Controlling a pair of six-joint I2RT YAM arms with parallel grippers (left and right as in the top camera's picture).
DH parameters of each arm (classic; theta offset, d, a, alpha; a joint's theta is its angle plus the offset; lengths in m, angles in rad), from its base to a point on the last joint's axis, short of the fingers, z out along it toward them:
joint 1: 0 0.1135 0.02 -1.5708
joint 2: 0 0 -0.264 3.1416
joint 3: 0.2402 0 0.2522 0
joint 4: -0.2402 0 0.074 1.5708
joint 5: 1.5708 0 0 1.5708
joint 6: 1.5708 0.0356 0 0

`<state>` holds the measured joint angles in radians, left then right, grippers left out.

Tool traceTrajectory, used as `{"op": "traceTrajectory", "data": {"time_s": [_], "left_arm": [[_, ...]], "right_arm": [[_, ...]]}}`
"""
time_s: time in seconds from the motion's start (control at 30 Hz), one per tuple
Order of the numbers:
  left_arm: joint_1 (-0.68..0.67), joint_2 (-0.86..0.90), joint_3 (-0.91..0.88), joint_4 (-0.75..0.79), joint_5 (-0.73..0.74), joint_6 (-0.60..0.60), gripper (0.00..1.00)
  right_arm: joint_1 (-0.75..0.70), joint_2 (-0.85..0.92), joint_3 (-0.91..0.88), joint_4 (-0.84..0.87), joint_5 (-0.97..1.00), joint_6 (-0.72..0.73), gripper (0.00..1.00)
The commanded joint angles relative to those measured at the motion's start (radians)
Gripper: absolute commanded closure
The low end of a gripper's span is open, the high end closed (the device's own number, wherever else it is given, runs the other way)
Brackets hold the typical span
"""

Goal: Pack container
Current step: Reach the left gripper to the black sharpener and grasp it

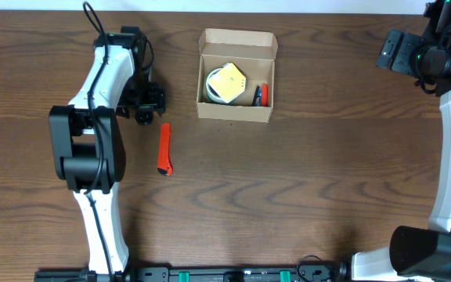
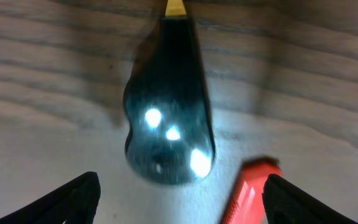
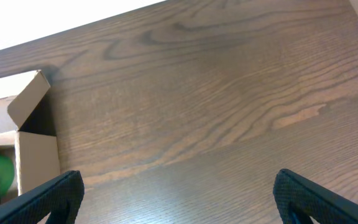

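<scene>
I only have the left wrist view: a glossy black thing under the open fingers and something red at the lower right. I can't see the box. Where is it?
Observer: The container sits on the table to the right of your left gripper. It is open, with the lid flap folded back on its far side.
Operator: Is anything in it, or is it empty?
Observer: It is not empty. A yellow-topped roll lies in its left part, and small red and black items lie against its right wall.
</scene>
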<state>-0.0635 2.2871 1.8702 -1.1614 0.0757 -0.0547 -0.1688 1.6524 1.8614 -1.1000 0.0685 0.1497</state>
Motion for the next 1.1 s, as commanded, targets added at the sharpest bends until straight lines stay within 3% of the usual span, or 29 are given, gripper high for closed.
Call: {"op": "traceTrajectory", "data": {"time_s": [0.0, 0.57, 1.07], "left_arm": [[0.009, 0.031, -0.007, 0.011, 0.003, -0.006, 0.16], [0.009, 0.048, -0.019, 0.104, 0.003, -0.013, 0.14], [0.009, 0.049, -0.090, 0.135, 0.003, -0.035, 0.20]], "right_arm": [[-0.007, 0.005, -0.007, 0.000, 0.010, 0.002, 0.01], [-0.007, 0.005, -0.007, 0.000, 0.010, 0.002, 0.01], [-0.007, 0.005, -0.007, 0.000, 0.010, 0.002, 0.01]]}}
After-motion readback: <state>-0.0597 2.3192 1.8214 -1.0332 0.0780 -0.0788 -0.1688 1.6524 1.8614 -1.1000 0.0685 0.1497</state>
